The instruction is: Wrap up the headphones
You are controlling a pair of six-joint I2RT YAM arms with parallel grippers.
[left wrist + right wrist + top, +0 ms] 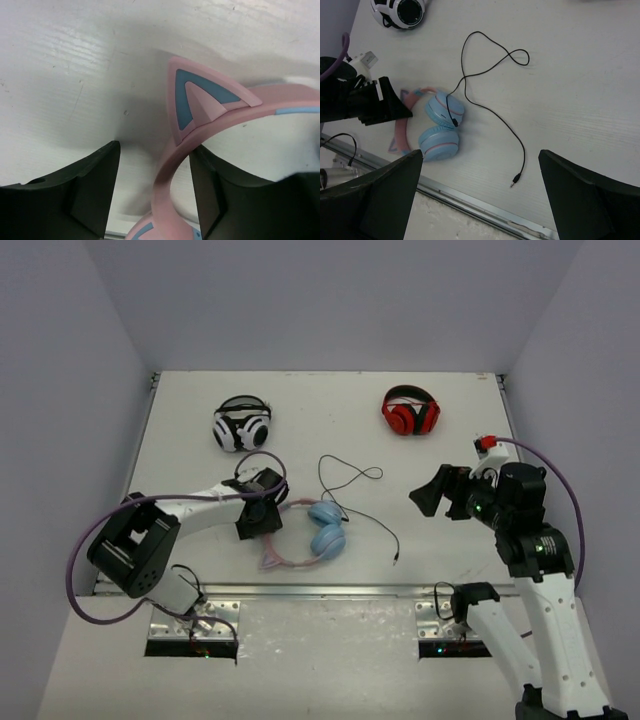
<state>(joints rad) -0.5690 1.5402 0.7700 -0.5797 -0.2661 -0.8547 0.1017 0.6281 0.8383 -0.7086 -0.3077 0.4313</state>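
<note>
The headphones (325, 530) lie near the front middle of the table, with two light blue earcups (440, 125) side by side and a pink headband (167, 190) bearing a cat ear (200, 97). Their thin black cable (350, 478) loops behind them and ends in a plug (516, 178) lying to their right. My left gripper (262, 515) is low and open. Its jaws straddle the headband, which sits close to the right finger (205, 185) in the left wrist view. My right gripper (440, 492) is open and empty, raised to the right of the cable, looking down on plug and earcups.
White-and-black headphones (242, 425) sit at the back left and red-and-black headphones (411, 412) at the back right. A metal rail (320, 590) runs along the table's near edge. Grey walls enclose the left, right and back sides.
</note>
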